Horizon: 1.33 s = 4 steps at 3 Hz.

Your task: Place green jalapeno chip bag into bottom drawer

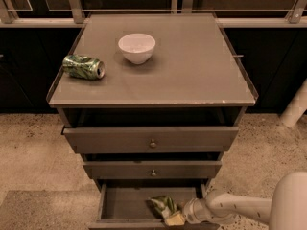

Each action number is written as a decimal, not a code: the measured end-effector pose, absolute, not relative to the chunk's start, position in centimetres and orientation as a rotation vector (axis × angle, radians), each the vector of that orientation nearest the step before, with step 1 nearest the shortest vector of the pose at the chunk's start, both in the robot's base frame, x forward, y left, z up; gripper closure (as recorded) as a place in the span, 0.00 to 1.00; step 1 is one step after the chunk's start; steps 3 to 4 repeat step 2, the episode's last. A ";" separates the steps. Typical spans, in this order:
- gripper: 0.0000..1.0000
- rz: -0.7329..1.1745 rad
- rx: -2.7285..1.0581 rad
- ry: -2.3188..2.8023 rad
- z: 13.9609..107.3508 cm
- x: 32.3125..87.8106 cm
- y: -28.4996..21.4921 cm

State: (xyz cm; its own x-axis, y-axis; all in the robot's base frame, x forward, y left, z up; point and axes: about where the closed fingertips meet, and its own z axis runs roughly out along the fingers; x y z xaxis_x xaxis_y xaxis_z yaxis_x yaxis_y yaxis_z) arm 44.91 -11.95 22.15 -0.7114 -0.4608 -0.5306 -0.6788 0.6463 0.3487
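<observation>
The green jalapeno chip bag (162, 205) is inside the open bottom drawer (124, 206), toward its right front part. It looks crumpled, green with pale edges. My gripper (176, 215) reaches in from the lower right, right against the bag's right side, low inside the drawer. My white arm (235, 208) runs from the bottom right corner to the drawer. The gripper is opening beside the near end of the bag.
The cabinet top (192, 71) carries a white bowl (136, 47) and a green can (83, 66) lying on its side at the left. Two knobbed drawers (152, 140) above the bottom one stand slightly pulled out. Speckled floor lies on both sides.
</observation>
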 end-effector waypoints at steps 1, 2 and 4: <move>0.00 0.755 -0.900 2.471 22.1 44.9 -11.9; 0.00 0.756 -0.900 2.471 22.1 44.9 -11.9; 0.00 0.756 -0.900 2.471 22.1 44.9 -11.9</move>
